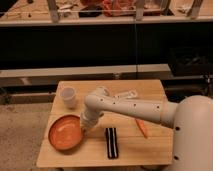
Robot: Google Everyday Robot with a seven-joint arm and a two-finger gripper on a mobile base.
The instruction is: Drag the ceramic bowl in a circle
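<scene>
The ceramic bowl (pixel 65 133) is a wide, shallow orange-red dish at the front left of the wooden table (pixel 130 150). My white arm reaches from the right across the table. My gripper (pixel 85 126) points down at the bowl's right rim and touches it. The arm's wrist hides the fingertips.
A small white cup (pixel 68 97) stands behind the bowl at the table's left. A black bar-shaped object (pixel 111 142) lies in front of the arm. An orange carrot-like item (pixel 142 128) lies to the right. A white object (pixel 125 95) lies at the back. Shelves stand behind the table.
</scene>
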